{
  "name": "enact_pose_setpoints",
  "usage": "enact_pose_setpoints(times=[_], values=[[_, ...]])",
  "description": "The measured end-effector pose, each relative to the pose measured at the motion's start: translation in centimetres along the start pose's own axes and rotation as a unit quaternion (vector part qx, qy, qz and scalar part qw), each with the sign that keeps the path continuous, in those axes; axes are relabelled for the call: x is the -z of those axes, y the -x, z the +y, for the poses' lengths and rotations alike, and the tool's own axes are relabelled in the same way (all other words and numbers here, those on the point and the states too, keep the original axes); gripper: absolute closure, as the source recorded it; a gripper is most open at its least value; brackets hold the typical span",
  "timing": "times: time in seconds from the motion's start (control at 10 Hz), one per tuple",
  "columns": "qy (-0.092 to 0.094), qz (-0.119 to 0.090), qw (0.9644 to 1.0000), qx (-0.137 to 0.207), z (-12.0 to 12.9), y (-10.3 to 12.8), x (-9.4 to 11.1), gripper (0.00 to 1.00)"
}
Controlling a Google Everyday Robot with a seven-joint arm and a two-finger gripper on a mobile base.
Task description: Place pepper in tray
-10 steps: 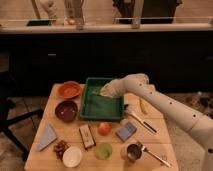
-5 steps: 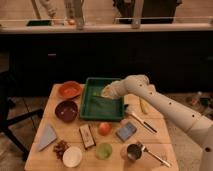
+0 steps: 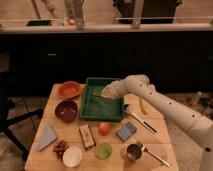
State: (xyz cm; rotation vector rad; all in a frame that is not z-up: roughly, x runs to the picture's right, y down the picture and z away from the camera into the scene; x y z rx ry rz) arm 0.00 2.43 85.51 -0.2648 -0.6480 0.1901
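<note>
My arm (image 3: pixel 165 102): white, reaching in from the right edge and bending over the far side of the table (image 3: pixel 165 145). My gripper (image 3: pixel 106 91): hanging over the right half of the tray (image 3: pixel 90 111), well above its floor. Whether it is spread or pressed together I cannot tell. Pepper: I cannot make it out for certain; a thin dark sliver at the tip of the gripper may be it, but the view is too poor to say. Tray: green, rectangular, raised sides, set at the middle of the far half of the table. Orange plate (image 3: pixel 69 89): just left of the tray, at the far left corner. Dark red bowl (image 3: pixel 66 110): in front of the plate, near the tray's left wall. Pale yellow long item (image 3: pixel 143 106): right of the tray, partly under my arm. Dark-handled utensil (image 3: pixel 140 120): lying slantwise right of the tray's near corner. Round orange fruit (image 3: pixel 104 128): just in front of the tray's near wall. Blue-grey packet (image 3: pixel 126 131): right of the fruit. Brown bar (image 3: pixel 87 136): left of the fruit. Green cup (image 3: pixel 104 150), white bowl (image 3: pixel 72 156) and metal cup (image 3: pixel 131 152): along the near edge. Grey triangular cloth (image 3: pixel 48 137): near left corner.
</note>
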Motion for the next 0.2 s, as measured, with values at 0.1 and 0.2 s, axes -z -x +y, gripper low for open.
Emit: enact_pose_setpoints(times=[0.1,0.2], values=[[0.000,0.000,1.0000,0.000,0.00,0.01,0.00,0.96],[0.000,0.000,1.0000,0.000,0.00,0.01,0.00,0.99]])
